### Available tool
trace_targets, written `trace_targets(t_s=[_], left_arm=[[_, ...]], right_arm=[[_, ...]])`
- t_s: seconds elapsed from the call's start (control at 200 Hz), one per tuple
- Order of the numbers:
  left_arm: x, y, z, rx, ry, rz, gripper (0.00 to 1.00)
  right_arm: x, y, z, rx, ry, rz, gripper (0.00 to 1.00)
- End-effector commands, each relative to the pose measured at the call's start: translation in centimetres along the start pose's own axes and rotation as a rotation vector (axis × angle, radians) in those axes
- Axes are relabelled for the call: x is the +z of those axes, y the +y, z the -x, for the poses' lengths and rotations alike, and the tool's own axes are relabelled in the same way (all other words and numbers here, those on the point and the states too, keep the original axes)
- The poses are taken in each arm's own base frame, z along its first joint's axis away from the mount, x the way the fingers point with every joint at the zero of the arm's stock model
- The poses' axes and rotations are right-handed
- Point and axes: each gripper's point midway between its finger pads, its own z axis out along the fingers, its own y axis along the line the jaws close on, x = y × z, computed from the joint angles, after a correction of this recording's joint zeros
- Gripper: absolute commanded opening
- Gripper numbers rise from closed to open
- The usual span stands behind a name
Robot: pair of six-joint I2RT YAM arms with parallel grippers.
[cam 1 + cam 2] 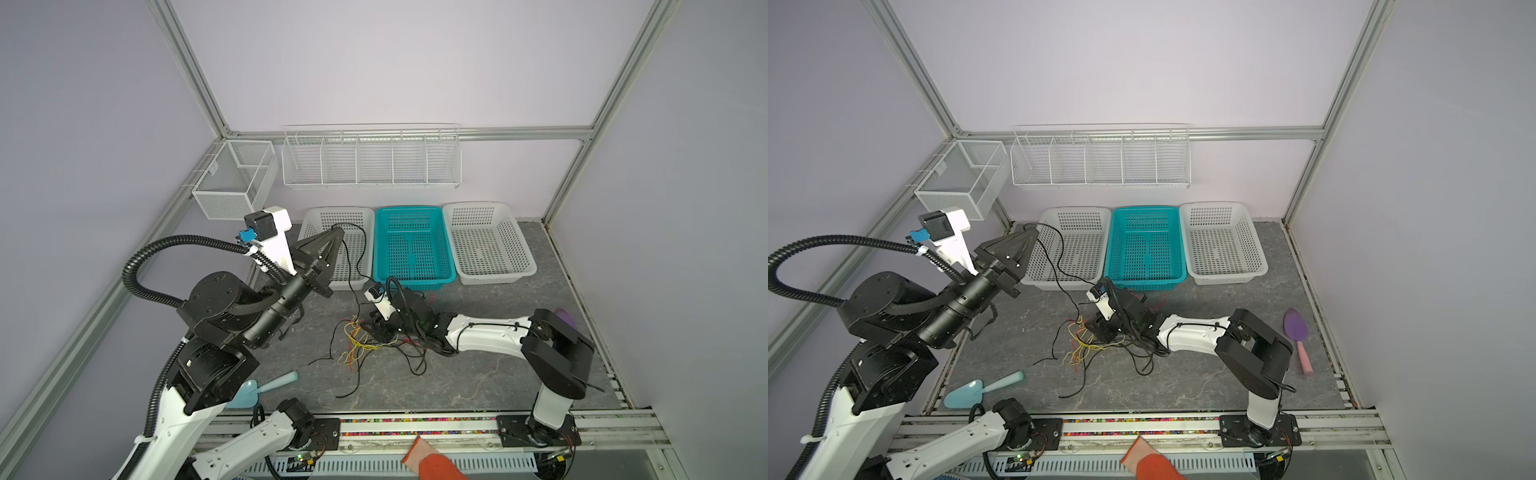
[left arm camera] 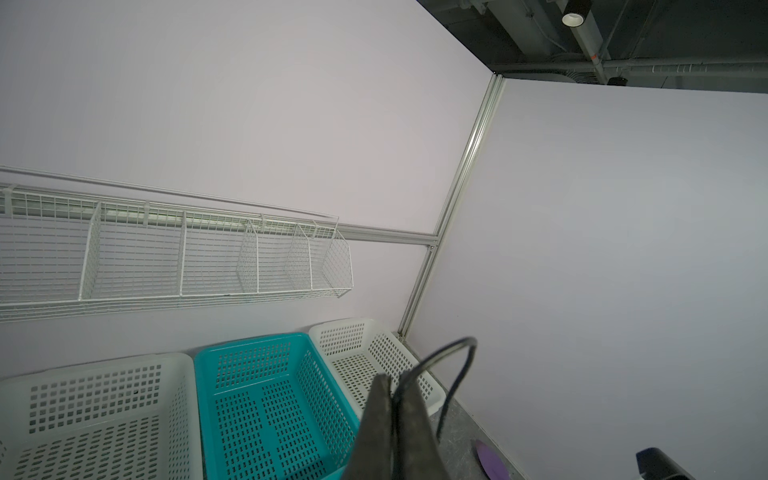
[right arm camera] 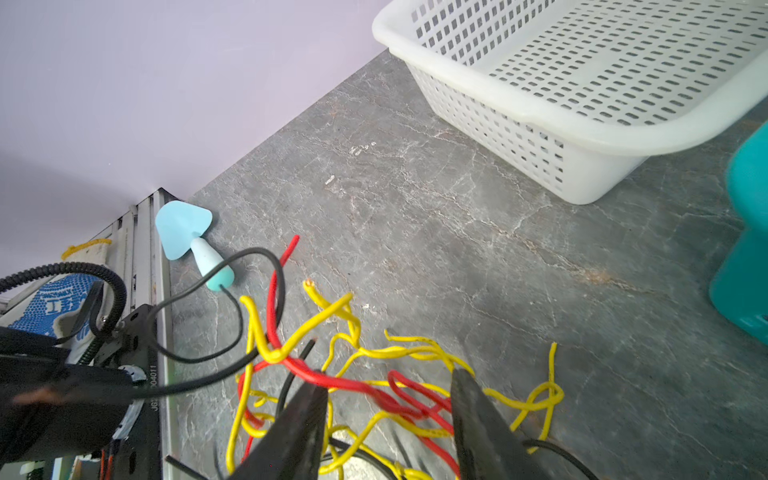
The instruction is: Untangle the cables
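Drawing one strand from the tangled cables (image 1: 357, 347) on the tabletop (image 1: 478, 374) seems the step, judging by a top view. Left wrist view: left fingers (image 2: 376, 424) clamped on a raised black cable (image 2: 461, 343). Right wrist view: right fingers (image 3: 303, 424) apart astride red and yellow strands, which they should pin next.

The counter (image 1: 478, 374) has a matt grey stone-look surface veined with pale cracks, and the cables (image 3: 332, 380) lying on it wear smooth, slightly glossy plastic insulation. The white basket (image 3: 540, 112) and the teal basket (image 1: 411, 279) are perforated moulded plastic with a soft sheen, and the light blue scoop (image 3: 183, 228) looks like smooth matt plastic. The wall rack (image 1: 370, 162) is white-coated metal wire, hung on a frame rail (image 1: 519, 134) of dull silver metal.
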Motion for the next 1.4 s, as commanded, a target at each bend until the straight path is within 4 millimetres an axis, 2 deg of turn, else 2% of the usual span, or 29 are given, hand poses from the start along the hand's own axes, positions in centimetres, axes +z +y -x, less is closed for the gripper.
trace_targets(t_s=[0.0, 0.11, 0.285, 0.435, 0.575, 0.765, 0.795, 0.87, 0.985, 1.15, 1.19, 1.2, 1.22, 1.31, 1.4], left_arm=[[-0.2, -0.5, 0.7, -0.024, -0.032, -0.029, 0.00], [-0.2, -0.5, 0.7, -0.026, -0.033, -0.032, 0.00], [-0.3, -0.5, 0.7, -0.024, -0.033, -0.031, 0.00], [-0.1, -0.8, 0.7, -0.038, -0.037, -0.052, 0.00], [-0.2, -1.2, 1.1, -0.051, -0.047, -0.067, 0.00], [-0.5, -1.5, 1.7, -0.059, -0.062, -0.079, 0.00], [-0.6, -1.5, 1.9, -0.057, -0.064, -0.078, 0.00], [-0.9, -1.4, 2.6, -0.048, -0.079, -0.066, 0.00], [-1.8, -1.9, 4.8, -0.024, -0.123, -0.067, 0.00], [-3.0, -3.2, 8.2, -0.018, -0.182, -0.106, 0.00], [-3.2, -3.5, 8.8, -0.018, -0.193, -0.114, 0.00], [-3.3, -3.6, 8.9, -0.018, -0.196, -0.116, 0.00], [-3.3, -3.6, 9.2, -0.017, -0.200, -0.117, 0.00], [-3.6, -3.7, 9.9, 0.000, -0.210, -0.109, 0.00], [-3.2, -3.2, 9.8, 0.032, -0.196, -0.075, 0.00]], right_arm=[[-0.1, 0.8, 2.3, -0.023, -0.069, 0.026, 0.51], [0.3, 0.7, 2.0, -0.018, -0.062, 0.032, 0.49], [-0.5, 1.8, 2.5, -0.031, -0.089, 0.083, 0.49], [0.7, 1.6, 1.7, -0.032, -0.061, 0.087, 0.45], [1.5, 1.9, 1.4, -0.017, -0.048, 0.122, 0.28], [1.6, 1.7, 0.7, 0.002, -0.038, 0.128, 0.08], [1.6, 1.6, 0.5, 0.007, -0.034, 0.124, 0.07], [1.4, 1.0, -0.2, 0.025, -0.025, 0.104, 0.07], [1.1, -0.6, -2.2, 0.060, -0.001, 0.044, 0.07], [0.7, -4.5, -5.7, 0.155, 0.035, -0.089, 0.07], [0.7, -5.2, -5.8, 0.190, 0.026, -0.098, 0.07], [0.5, -5.6, -6.8, 0.203, 0.043, -0.108, 0.07], [0.4, -6.1, -7.3, 0.222, 0.048, -0.117, 0.07], [-0.1, -7.4, -7.9, 0.277, 0.038, -0.140, 0.07], [-1.0, -7.6, -7.4, 0.264, 0.027, -0.172, 0.07]])
